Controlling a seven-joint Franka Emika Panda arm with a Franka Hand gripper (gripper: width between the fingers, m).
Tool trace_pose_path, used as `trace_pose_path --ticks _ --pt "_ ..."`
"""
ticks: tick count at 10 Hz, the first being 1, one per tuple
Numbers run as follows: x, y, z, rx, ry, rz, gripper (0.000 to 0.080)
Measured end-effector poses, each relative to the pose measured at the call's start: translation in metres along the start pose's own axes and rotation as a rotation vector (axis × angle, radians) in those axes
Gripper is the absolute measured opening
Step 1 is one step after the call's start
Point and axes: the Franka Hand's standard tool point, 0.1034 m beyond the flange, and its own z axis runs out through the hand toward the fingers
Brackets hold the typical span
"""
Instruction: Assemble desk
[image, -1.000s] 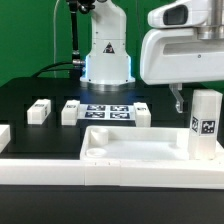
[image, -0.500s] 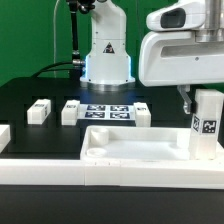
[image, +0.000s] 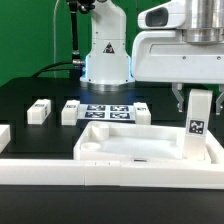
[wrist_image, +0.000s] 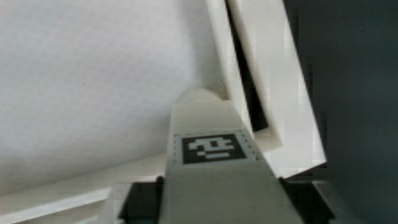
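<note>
The large white rectangular rimmed plastic panel (image: 140, 150) of the desk lies flat on the black table (image: 25, 100). It sits just behind the long white border rail (image: 100, 172) that runs across the front of the exterior view. A tall white block leg (image: 200, 130), with a black-and-white square tag on its face, stands upright at the panel's end toward the exterior view's right. Its foot appears to sit inside the rim near the corner, though the exact seat cannot be made out. The two-finger gripper (image: 198, 100) hangs directly above this leg and is clenched on its upper part. In the wrist view the dark fingers (wrist_image: 146, 200) press against both sides of the tagged block, with the panel's flat floor and raised rim beyond it. Three more small white tagged blocks lie loose on the table behind the panel, well apart from the gripper: the first spare leg (image: 38, 111) and the second spare leg (image: 71, 110) toward the exterior view's left, and the third spare leg (image: 141, 112) near the middle. The marker board (image: 108, 111) lies flat between the second and third, in front of the arm's white base (image: 107, 55).
</note>
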Motion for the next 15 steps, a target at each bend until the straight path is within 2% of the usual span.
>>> trace_pose_path --ticks 1,2,4,9,13,14,15 --pt "0.002 0.005 -0.001 -0.023 0.009 0.084 0.029" --pt "0.005 0.01 -0.001 -0.031 0.012 0.118 0.029" --pt "0.004 0.01 -0.002 -0.044 0.018 0.127 0.029" --pt "-0.001 -0.002 -0.001 -0.052 0.022 -0.019 0.0294" --pt "-0.001 -0.003 0.0 -0.054 0.018 -0.046 0.0301" --pt "-0.001 -0.003 0.0 -0.054 0.018 -0.046 0.0473" --pt "-0.001 -0.003 0.0 -0.054 0.018 -0.046 0.0608"
